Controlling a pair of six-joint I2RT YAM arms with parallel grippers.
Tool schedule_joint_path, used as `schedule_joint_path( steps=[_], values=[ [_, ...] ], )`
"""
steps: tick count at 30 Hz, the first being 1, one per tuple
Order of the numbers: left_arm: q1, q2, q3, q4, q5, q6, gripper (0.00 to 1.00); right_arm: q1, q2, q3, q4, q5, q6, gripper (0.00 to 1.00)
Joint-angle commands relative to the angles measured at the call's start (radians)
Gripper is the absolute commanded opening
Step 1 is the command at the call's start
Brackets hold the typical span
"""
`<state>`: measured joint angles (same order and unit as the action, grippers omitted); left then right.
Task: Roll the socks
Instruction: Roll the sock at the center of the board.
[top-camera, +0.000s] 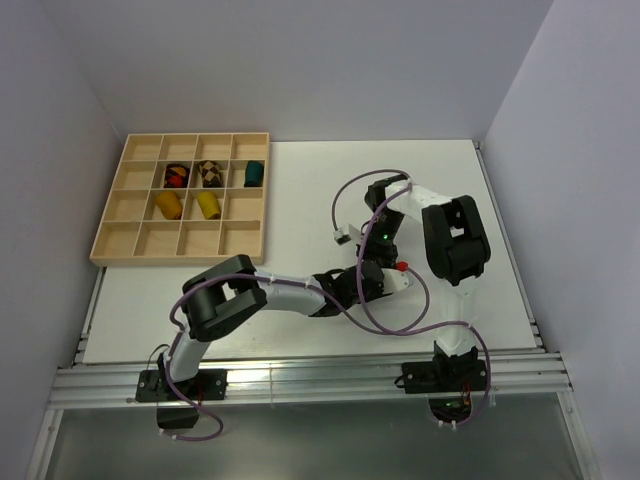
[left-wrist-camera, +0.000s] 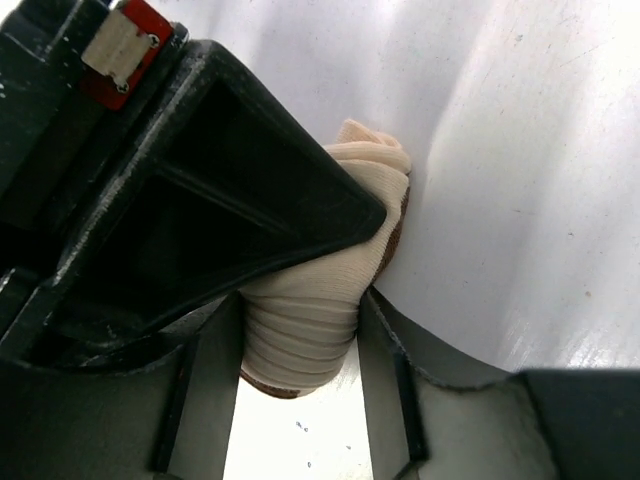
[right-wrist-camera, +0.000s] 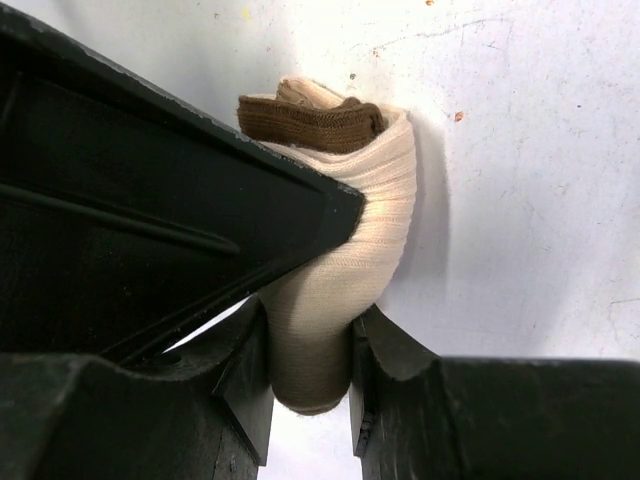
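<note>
The cream sock (left-wrist-camera: 305, 310) with a brown band (right-wrist-camera: 310, 122) is bunched on the white table and pinched from two sides. My left gripper (left-wrist-camera: 298, 385) is closing on its ribbed end. My right gripper (right-wrist-camera: 310, 385) is shut on its other end. In the top view both grippers meet mid-table, left (top-camera: 358, 284) and right (top-camera: 379, 258), and they hide the sock. The mustard-orange sock (top-camera: 167, 205) and the bright yellow sock (top-camera: 208, 205) lie as bundles in the wooden tray (top-camera: 110, 245).
The tray at the back left also holds a red-and-dark bundle (top-camera: 176, 175), a brown-checkered bundle (top-camera: 209, 173) and a teal bundle (top-camera: 254, 173). Purple cables (top-camera: 390, 325) loop over the table near the arms. Walls close in on the left, back and right.
</note>
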<state>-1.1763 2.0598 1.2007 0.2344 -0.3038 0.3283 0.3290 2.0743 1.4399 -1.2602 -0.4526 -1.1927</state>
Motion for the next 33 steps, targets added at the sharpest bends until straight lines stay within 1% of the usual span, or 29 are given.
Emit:
schedule_joint_path(
  steps=[1, 2, 4, 5, 7, 9, 11, 12, 14, 15, 16, 17, 22, 26, 27, 29, 30, 31, 33],
  values=[
    [0.078, 0.137, 0.034, -0.07, 0.049, 0.025, 0.5, 0.102, 0.03, -0.087, -0.134, -0.084, -0.041, 0.23],
    [0.083, 0.141, 0.037, -0.081, 0.051, 0.022, 0.49, 0.104, 0.029, -0.09, -0.131, -0.084, -0.041, 0.23],
    [0.087, 0.148, 0.04, -0.087, 0.058, 0.02, 0.36, 0.105, 0.024, -0.095, -0.13, -0.084, -0.039, 0.23],
    [0.089, 0.155, 0.046, -0.108, 0.063, 0.02, 0.35, 0.107, 0.024, -0.096, -0.131, -0.084, -0.041, 0.23],
    [0.089, 0.16, 0.056, -0.122, 0.072, 0.015, 0.44, 0.107, 0.024, -0.095, -0.133, -0.086, -0.041, 0.23],
    [0.089, 0.163, 0.063, -0.142, 0.092, 0.009, 0.57, 0.108, 0.021, -0.095, -0.134, -0.087, -0.042, 0.23],
    [0.09, 0.169, 0.068, -0.15, 0.104, 0.003, 0.55, 0.108, 0.02, -0.093, -0.133, -0.09, -0.042, 0.23],
    [0.09, 0.174, 0.079, -0.164, 0.111, 0.003, 0.44, 0.111, 0.018, -0.092, -0.134, -0.092, -0.042, 0.23],
    [0.092, 0.186, 0.083, -0.171, 0.112, 0.002, 0.32, 0.111, 0.02, -0.09, -0.139, -0.097, -0.044, 0.23],
    [0.093, 0.191, 0.088, -0.179, 0.117, -0.003, 0.2, 0.111, 0.018, -0.09, -0.139, -0.098, -0.044, 0.23],
    [0.092, 0.192, 0.088, -0.179, 0.118, -0.005, 0.12, 0.113, 0.017, -0.09, -0.137, -0.1, -0.044, 0.23],
    [0.092, 0.198, 0.089, -0.182, 0.118, -0.011, 0.0, 0.113, 0.015, -0.093, -0.137, -0.1, -0.041, 0.23],
    [0.093, 0.195, 0.077, -0.178, 0.121, -0.028, 0.0, 0.113, 0.006, -0.105, -0.117, -0.101, -0.031, 0.23],
    [0.095, 0.178, 0.051, -0.168, 0.129, -0.054, 0.0, 0.113, -0.02, -0.118, -0.105, -0.121, -0.025, 0.3],
    [0.095, 0.177, 0.042, -0.165, 0.13, -0.07, 0.0, 0.113, -0.026, -0.116, -0.1, -0.132, -0.019, 0.34],
    [0.096, 0.171, 0.03, -0.158, 0.143, -0.09, 0.0, 0.107, -0.043, -0.113, -0.081, -0.143, 0.002, 0.38],
    [0.096, 0.169, 0.019, -0.146, 0.143, -0.097, 0.0, 0.102, -0.052, -0.107, -0.059, -0.161, 0.014, 0.43],
    [0.096, 0.168, 0.014, -0.141, 0.141, -0.104, 0.0, 0.096, -0.063, -0.104, -0.051, -0.172, 0.022, 0.46],
    [0.098, 0.161, -0.006, -0.126, 0.149, -0.123, 0.0, 0.065, -0.089, -0.084, -0.039, -0.202, 0.042, 0.52]
  ],
)
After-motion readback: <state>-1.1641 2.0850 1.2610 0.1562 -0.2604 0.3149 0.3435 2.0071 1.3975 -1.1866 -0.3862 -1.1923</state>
